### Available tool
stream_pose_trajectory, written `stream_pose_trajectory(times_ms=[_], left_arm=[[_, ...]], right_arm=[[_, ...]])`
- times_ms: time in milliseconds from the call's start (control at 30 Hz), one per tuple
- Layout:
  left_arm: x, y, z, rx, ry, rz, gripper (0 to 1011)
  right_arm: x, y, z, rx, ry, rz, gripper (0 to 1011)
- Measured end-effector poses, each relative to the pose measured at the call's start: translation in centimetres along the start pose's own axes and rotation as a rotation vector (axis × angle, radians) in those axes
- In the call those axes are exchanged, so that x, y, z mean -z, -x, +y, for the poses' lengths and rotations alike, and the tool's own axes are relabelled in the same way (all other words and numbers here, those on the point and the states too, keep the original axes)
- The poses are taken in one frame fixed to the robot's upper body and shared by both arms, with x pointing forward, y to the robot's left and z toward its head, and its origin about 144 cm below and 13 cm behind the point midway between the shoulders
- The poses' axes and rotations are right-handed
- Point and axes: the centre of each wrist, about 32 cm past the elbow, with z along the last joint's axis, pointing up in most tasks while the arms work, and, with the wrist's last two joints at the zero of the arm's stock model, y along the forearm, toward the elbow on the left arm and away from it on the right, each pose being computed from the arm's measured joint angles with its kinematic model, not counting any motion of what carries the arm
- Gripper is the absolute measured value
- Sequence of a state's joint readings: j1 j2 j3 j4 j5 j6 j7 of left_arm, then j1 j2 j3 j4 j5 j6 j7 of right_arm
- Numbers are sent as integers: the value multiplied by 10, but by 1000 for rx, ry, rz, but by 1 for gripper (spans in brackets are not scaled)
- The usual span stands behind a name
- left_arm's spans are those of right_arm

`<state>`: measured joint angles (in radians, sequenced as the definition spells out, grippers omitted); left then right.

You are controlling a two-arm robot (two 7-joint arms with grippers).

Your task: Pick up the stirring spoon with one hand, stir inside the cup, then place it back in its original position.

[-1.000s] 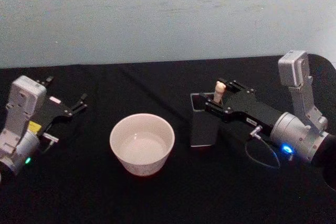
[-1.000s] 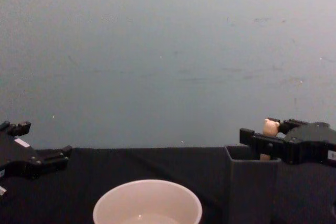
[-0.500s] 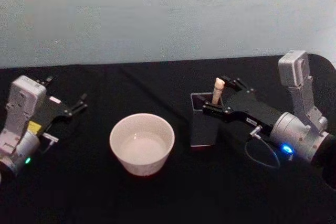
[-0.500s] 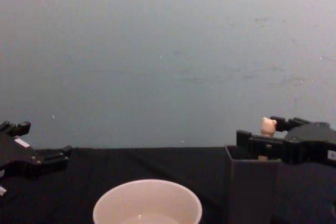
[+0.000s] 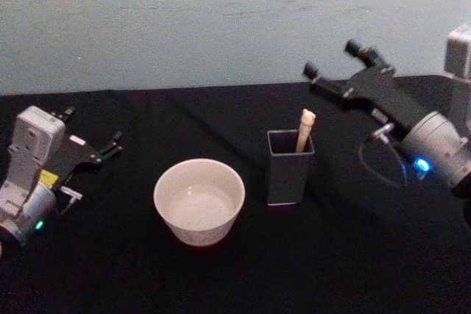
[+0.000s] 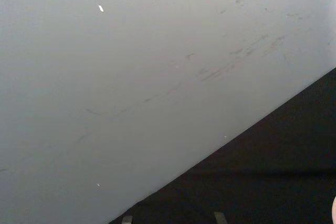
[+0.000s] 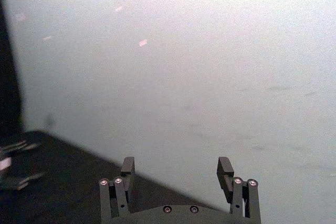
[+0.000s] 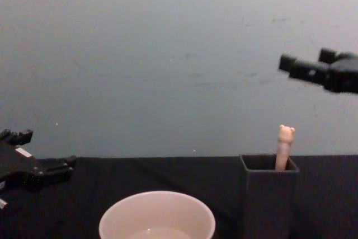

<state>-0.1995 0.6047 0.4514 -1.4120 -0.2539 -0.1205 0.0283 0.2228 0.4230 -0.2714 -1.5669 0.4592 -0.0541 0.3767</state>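
Stirring spoon (image 5: pixel 304 129) stands in the square dark grey holder (image 5: pixel 289 170), beige bear-head handle up, beside the round cream cup (image 5: pixel 199 201). Right gripper (image 5: pixel 335 58) spread wide, empty, raised above; left gripper (image 5: pixel 94 135) parked, also spread.

Dim, soft, grainy frames; bright glare atop the right wrist view; motion-blurred right hand (image 8: pixel 313 66).

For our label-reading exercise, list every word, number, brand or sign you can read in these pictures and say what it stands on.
No text can be read in these pictures.
Left gripper: a yellow sticker and a small white one on its body, both too small and blurred to read.
Stirring spoon, dark grey holder and cup: no markings seen.
Right gripper: no label seen.
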Motion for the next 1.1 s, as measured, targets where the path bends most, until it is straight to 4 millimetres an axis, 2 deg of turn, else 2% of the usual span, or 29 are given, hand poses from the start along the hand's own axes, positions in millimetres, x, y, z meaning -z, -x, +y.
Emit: stream_pose_trajectory(times_ms=[167,400,800,1100], left_arm=[[0,0,0,0,0,0,1001],[0,0,0,0,0,0,1001],[0,0,0,0,0,0,1001],[0,0,0,0,0,0,1001]], right_arm=[[1,-6,2,157,-16,-40,1002],[28,-6,1,273,120,-75,1002],[63,5,-1,264,279,-56,1002],[68,6,-1,251,306,-56,1002]])
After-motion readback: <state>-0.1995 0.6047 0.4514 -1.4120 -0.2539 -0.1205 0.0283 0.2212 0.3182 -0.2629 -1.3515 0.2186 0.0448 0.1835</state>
